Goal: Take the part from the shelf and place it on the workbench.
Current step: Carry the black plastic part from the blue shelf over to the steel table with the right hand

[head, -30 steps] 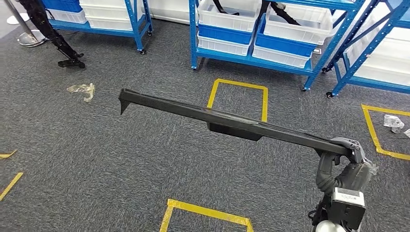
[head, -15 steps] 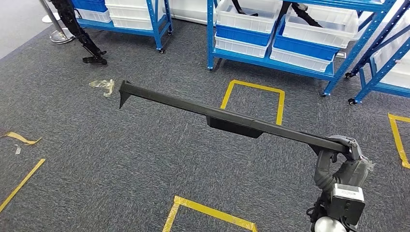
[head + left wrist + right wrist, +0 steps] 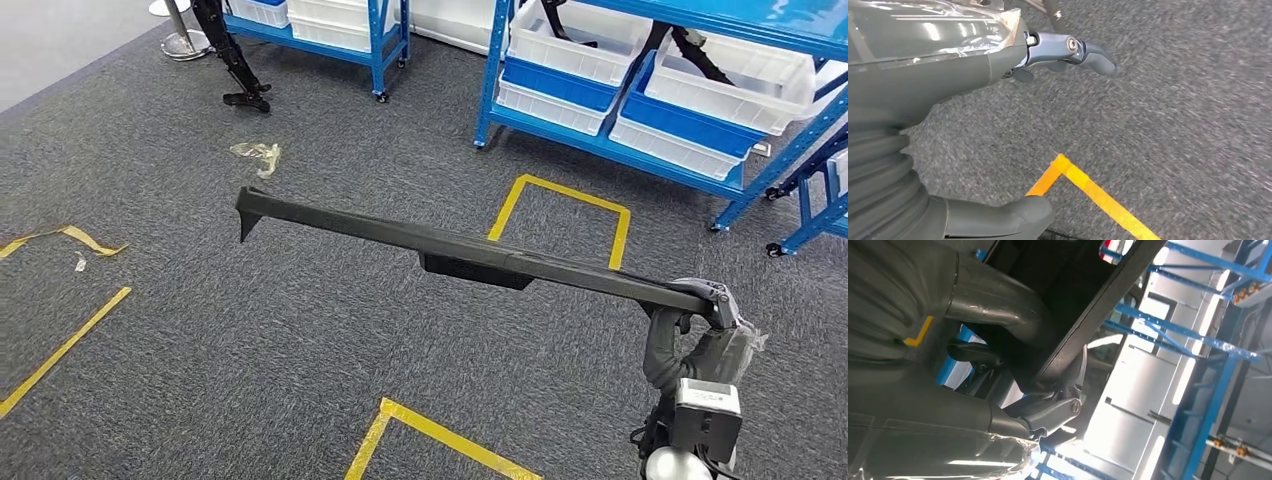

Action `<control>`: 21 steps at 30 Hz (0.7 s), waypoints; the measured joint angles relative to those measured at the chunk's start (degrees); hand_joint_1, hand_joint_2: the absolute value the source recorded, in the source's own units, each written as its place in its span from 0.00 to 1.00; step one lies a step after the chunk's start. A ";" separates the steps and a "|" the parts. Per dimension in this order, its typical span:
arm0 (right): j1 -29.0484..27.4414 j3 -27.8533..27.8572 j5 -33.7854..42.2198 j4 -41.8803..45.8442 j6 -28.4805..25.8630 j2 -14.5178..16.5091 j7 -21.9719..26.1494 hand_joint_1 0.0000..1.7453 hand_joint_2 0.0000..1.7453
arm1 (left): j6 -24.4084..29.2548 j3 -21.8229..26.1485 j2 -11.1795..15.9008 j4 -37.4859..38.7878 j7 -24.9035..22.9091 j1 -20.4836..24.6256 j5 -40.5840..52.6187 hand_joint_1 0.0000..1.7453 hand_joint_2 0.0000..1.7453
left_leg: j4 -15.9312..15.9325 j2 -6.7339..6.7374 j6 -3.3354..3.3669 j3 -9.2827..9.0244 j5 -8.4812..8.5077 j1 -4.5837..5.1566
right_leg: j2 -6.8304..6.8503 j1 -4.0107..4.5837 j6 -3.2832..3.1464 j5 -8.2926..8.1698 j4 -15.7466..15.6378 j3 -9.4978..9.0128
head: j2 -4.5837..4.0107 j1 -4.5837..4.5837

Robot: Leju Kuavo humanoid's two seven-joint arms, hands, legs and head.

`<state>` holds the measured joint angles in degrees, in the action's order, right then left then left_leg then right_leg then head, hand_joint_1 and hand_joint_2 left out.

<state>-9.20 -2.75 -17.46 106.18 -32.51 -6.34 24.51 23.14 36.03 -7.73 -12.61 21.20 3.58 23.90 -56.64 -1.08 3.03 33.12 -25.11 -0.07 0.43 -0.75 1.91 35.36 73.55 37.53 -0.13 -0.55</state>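
Right hand grips one end of the long black part, fingers wrapped around it. From that hand the part sticks far out, reaching to the left and over the grey floor. Its far tip hangs free in the air, well away from the hand. Left hand hangs low over the floor, holding nothing, fingers apart. No desk is near, so the long free end should be swung with care.
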 joint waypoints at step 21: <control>-1.60 -0.67 1.02 0.38 -0.37 -0.46 0.34 1.00 1.00 | 0.16 0.01 0.37 0.00 0.84 -0.79 -0.12 0.00 1.00 | -3.45 3.23 -3.55 0.75 -1.67 -0.85 | 3.38 -0.27 -0.68 -7.12 -16.43 -7.90 | 0.00 -0.52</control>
<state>-10.80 -3.42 -16.44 106.56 -32.88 -6.80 24.85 23.29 36.03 -7.36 -12.61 22.04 2.80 23.78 -60.09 2.15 -0.53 33.86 -26.79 -0.92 3.82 -1.01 1.22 28.24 57.13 29.63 -0.13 -1.07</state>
